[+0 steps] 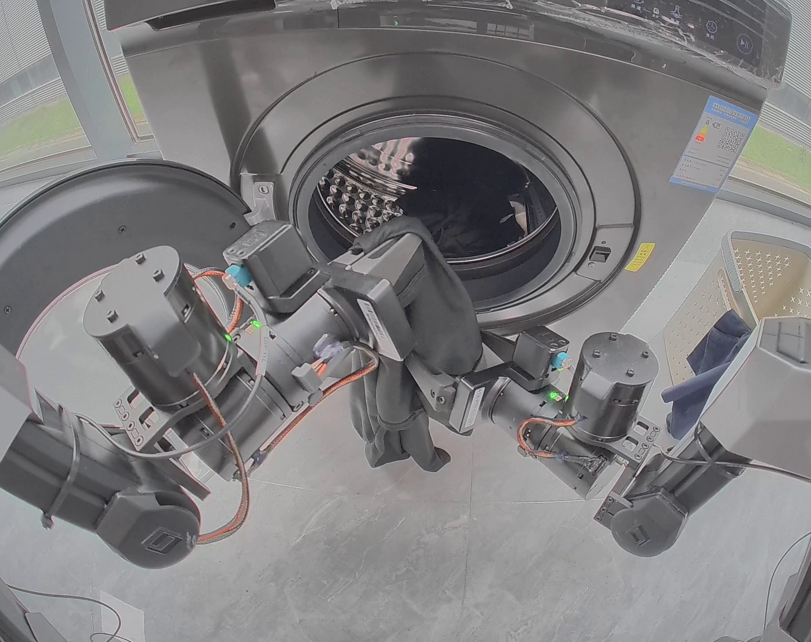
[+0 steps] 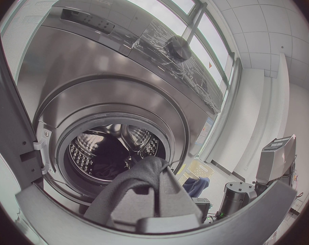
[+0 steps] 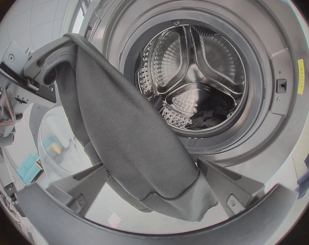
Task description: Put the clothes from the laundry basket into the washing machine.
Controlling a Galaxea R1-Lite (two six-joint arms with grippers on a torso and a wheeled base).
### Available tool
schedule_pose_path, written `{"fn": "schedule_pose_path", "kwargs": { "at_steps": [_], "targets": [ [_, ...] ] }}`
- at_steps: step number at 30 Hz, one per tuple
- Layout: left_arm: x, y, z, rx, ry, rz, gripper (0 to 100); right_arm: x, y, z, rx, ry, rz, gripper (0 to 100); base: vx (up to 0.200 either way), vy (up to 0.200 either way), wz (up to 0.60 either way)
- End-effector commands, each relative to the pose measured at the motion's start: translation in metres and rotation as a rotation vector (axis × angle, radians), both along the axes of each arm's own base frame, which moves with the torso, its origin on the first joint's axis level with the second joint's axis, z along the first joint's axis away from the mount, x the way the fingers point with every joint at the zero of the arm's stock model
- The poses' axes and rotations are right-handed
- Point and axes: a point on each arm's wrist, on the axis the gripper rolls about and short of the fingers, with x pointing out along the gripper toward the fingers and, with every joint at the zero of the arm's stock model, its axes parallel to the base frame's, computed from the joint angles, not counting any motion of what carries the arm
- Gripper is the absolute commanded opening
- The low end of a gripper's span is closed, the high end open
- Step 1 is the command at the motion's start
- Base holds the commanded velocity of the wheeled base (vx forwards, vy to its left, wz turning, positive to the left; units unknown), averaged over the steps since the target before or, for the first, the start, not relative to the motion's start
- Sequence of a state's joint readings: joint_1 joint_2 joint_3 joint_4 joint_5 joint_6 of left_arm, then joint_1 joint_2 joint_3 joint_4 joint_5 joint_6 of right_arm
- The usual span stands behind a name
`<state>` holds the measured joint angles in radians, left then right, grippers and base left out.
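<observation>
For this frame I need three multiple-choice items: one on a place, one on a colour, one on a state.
1. Where is the blue garment?
A. on the floor
B. in the laundry basket
C. on the machine's top

2. What colour is the garment held by the left gripper?
A. white
B. red
C. dark grey

3. How is the washing machine door?
A. swung open
B. shut
C. taken off

Answers:
1 B, it hangs over the beige basket's edge at the robot's right.
2 C, the dark grey garment hangs from the gripper in front of the drum.
3 A, the door stands aside on the left and the drum is exposed.
</observation>
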<state>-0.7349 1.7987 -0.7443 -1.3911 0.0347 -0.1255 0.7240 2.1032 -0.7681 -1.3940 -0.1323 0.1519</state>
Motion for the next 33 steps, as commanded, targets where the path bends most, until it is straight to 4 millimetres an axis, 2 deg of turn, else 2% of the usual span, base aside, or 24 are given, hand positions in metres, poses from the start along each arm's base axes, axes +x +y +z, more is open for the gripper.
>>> {"fn": "schedule_pose_path", "kwargs": {
  "at_steps": [1, 7, 12, 15, 16, 20, 30, 31, 33],
  "targets": [
    [0.000, 0.001, -0.001, 0.001, 0.002, 0.004, 0, 0.003, 0.003, -0.004, 0.001, -0.004, 0.000, 0, 0.000, 0.000, 0.00],
    [0.003, 0.002, -0.009, 0.021, 0.024, 0.011, 0, -0.002, -0.004, 0.006, 0.012, -0.021, -0.003, 0, 0.000, 0.000, 0.00],
    [0.008, 0.005, -0.017, 0.038, 0.041, 0.029, 0, -0.018, -0.019, 0.026, 0.026, -0.042, -0.006, 0, 0.000, 0.000, 0.00],
    [0.012, 0.007, -0.019, 0.043, 0.043, 0.037, 0, -0.022, -0.028, 0.030, 0.023, -0.046, -0.019, 0, 0.000, 0.000, 0.00],
    [0.012, 0.007, -0.019, 0.041, 0.041, 0.037, 0, -0.026, -0.037, 0.033, 0.021, -0.047, -0.024, 0, 0.000, 0.000, 0.00],
    [0.009, 0.006, -0.020, 0.043, 0.043, 0.025, 0, -0.025, -0.048, 0.038, 0.029, -0.060, -0.038, 0, 0.000, 0.000, 0.00],
    [-0.002, 0.004, -0.032, 0.083, 0.077, -0.014, 0, -0.032, -0.054, 0.061, 0.084, -0.116, -0.039, 0, 0.000, 0.000, 0.00],
    [-0.003, 0.005, -0.033, 0.088, 0.079, -0.022, 100, -0.033, -0.055, 0.063, 0.088, -0.121, -0.037, 0, 0.000, 0.000, 0.00],
    [-0.004, 0.005, -0.035, 0.093, 0.081, -0.030, 100, -0.035, -0.055, 0.065, 0.091, -0.124, -0.036, 0, 0.000, 0.000, 0.00]
  ]
}}
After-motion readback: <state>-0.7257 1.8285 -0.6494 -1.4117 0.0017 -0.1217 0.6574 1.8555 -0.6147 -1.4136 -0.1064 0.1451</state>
